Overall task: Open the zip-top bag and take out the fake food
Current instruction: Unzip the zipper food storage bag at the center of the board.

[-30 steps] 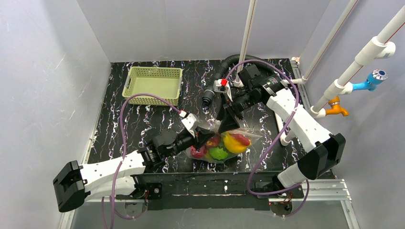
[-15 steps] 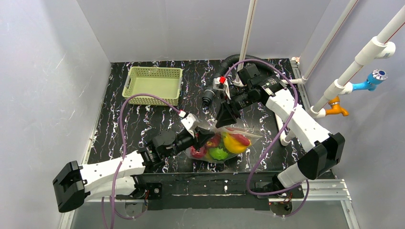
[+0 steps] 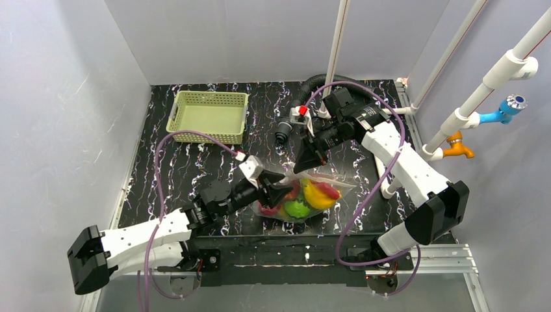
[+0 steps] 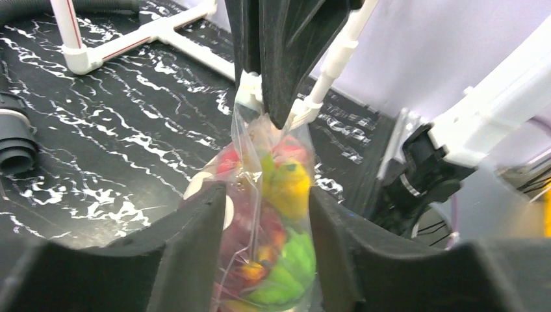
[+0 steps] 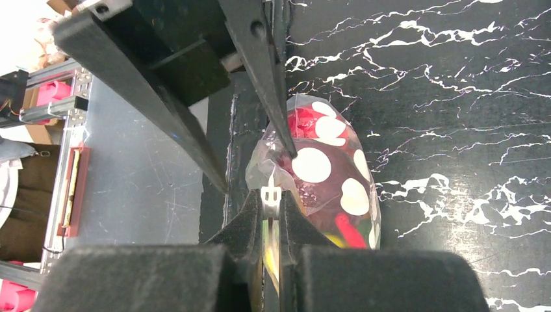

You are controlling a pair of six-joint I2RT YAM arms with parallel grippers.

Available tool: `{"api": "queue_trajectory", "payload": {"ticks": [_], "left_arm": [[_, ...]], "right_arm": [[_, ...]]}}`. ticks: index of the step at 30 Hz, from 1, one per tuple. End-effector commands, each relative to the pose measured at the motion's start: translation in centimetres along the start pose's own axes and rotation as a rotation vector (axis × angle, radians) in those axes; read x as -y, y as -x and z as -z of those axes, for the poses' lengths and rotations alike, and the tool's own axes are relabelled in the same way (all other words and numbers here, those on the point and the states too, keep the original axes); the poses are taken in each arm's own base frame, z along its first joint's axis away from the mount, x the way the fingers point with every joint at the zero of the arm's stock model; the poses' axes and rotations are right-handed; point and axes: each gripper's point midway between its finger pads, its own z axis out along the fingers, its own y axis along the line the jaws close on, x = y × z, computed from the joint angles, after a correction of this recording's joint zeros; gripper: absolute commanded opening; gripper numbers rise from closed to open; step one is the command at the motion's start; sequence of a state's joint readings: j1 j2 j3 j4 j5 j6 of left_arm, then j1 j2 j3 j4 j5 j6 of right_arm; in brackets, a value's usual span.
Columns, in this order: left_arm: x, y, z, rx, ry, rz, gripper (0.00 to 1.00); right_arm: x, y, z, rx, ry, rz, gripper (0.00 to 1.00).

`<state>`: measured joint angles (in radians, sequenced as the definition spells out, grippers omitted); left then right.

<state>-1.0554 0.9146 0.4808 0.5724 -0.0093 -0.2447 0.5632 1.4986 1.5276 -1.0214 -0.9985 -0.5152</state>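
Pinching zip-top bag [image 5: 312, 164] top edge with right gripper [image 5: 271, 198], fingers closed on it. Straddling bag with left gripper [image 4: 266, 195], fingers parted. Showing fake food [image 4: 289, 188] inside.

One zip-top bag [image 3: 338, 186]; several fake food [image 3: 314, 195] pieces, exact number unclear; one green basket [image 3: 174, 117]; two pincers: left pincer [image 3: 286, 193], right pincer [image 3: 299, 168].

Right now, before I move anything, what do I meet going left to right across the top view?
In order: pale green basket → left hand → zip-top bag → orange tap → blue tap. The right hand overlaps the bag, so I leave it out.
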Motion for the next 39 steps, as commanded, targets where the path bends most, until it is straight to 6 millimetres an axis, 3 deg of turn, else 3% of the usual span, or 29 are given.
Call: {"api": "queue_trajectory", "payload": {"ticks": [1, 4, 6, 11, 17, 23, 39], "left_arm": [[0.7, 2.6, 1.7, 0.094, -0.027, 0.031, 0.59], [0.9, 2.9, 2.9, 0.078, -0.049, 0.066, 0.87], [0.5, 3.0, 3.5, 0.051, -0.045, 0.081, 0.97], [-0.4, 3.8, 4.3, 0.018, -0.072, 0.164, 0.98], [0.5, 3.7, 3.9, -0.025, -0.207, 0.264, 0.98], [0.4, 4.4, 4.0, -0.033, -0.198, 0.227, 0.94], [-0.3, 3.5, 3.9, -0.036, -0.171, 0.225, 0.98]], "right_arm": [[-1.7, 0.2, 0.4, 0.013, 0.037, 0.052, 0.01], [-2.2, -0.3, 0.4, -0.004, 0.062, 0.084, 0.01], [-2.4, -0.7, 0.1, -0.024, 0.071, 0.1, 0.01], [-2.5, -1.7, -0.5, -0.076, 0.072, 0.128, 0.01], [-2.4, -2.2, -1.3, -0.111, 0.086, 0.127, 0.01], [-2.4, -2.6, -2.0, -0.138, 0.1, 0.129, 0.01], [-2.6, -3.3, -2.5, -0.166, 0.121, 0.143, 0.01]]}}
